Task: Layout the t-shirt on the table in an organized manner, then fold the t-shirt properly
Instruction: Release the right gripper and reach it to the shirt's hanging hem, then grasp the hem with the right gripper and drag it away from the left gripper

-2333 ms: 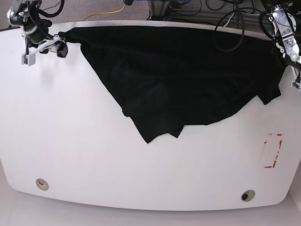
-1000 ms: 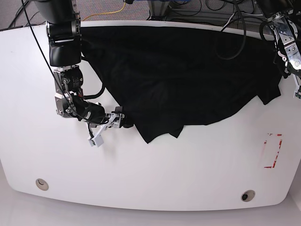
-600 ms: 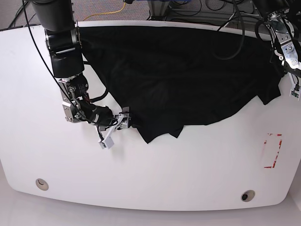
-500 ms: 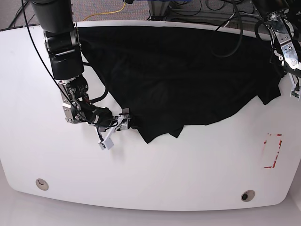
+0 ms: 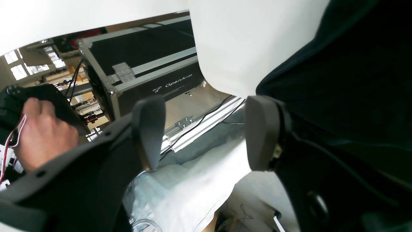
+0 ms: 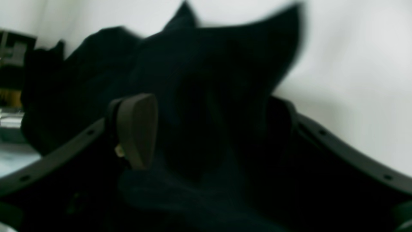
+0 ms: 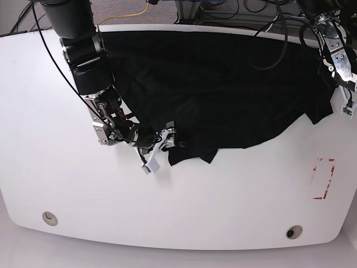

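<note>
Near edge of the large glossy white table [image 7: 184,212]: two round metal grommets, one at near left [image 7: 49,218] and one at near right [image 7: 293,231]. A small red tape rectangle outline [image 7: 323,178] lies at right, apart from the cloth.

The plain black soft fabric t-shirt [image 7: 223,84] is spread over the far half of the table, its far edge along the table's far rim, its lowest corner pointing toward the near side around centre-left. A flap at far right lies just under the left arm.

The right gripper [image 7: 160,149], at the left in the base view, sits at the t-shirt's near-left corner. In the right wrist view black cloth [image 6: 206,106] fills the gap between the spread fingers [image 6: 136,129]; the picture is blurred, and whether the pads press the cloth cannot be told. The right arm's dark links cover part of the t-shirt's left edge in the base view.

The left gripper [image 7: 346,95] hangs at the far right edge, jaws partly open with nothing between them. In the left wrist view a black case marked OpenArm [image 5: 148,74] shows beyond its fingers and a person's hand [image 5: 42,135] outside them at the left, both off the table; cloth [image 5: 347,74] lies beside the right pad.

Against half a second earlier, the right gripper has shifted rightward onto the corner of the cloth. The left gripper has barely moved.
</note>
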